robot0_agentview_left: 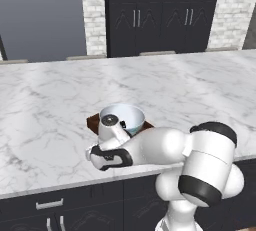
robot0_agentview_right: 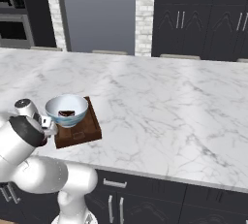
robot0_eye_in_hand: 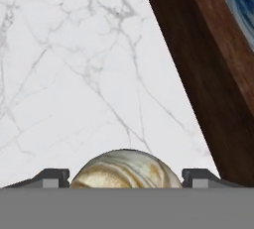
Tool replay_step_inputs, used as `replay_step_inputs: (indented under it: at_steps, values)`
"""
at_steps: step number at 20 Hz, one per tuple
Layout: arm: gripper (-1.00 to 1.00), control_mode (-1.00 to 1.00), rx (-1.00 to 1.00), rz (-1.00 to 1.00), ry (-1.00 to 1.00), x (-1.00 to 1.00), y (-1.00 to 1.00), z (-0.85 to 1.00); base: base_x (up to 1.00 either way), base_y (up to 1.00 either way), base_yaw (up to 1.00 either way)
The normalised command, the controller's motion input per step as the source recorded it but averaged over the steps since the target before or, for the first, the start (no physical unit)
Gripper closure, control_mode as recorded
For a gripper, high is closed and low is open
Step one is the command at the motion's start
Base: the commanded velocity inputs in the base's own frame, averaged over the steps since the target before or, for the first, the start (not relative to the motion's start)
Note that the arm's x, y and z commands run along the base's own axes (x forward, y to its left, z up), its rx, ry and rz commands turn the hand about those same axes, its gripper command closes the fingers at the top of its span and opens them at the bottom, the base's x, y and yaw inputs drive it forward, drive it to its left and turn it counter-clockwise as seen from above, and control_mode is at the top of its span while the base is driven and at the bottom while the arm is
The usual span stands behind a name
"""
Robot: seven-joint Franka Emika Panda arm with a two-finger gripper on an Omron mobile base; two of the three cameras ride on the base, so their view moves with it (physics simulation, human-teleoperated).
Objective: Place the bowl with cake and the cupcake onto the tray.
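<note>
Cupcake [robot0_eye_in_hand: 124, 169] btwn tool [robot0_eye_in_hand: 125, 177] tips

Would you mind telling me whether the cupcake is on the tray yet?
Not yet. The cupcake sits between the gripper fingertips over marble counter, beside the tray rim.

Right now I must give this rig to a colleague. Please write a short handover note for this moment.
Gripper: the cupcake sits between its fingertips, just beside the tray's rim; whether the grip is closed I cannot tell.
Bowl with cake: already on the tray, at its far end, on the marble counter.
Done: bowl placed.
Left: bring the cupcake over the rim, set it on the bare near part of the tray, release.
</note>
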Motion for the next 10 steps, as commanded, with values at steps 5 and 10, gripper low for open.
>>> replay_step_inputs:
  at_steps: [5, 10]
  values:
    - [1.00, -1.00, 0.00, 0.00, 0.00, 0.00, 0.00, -0.09, 0.00, 0.00, 0.00]
    - [1.00, -1.00, 0.00, 0.00, -0.03, -0.16, 0.00, 0.25, 0.00, 0.00, 0.00]
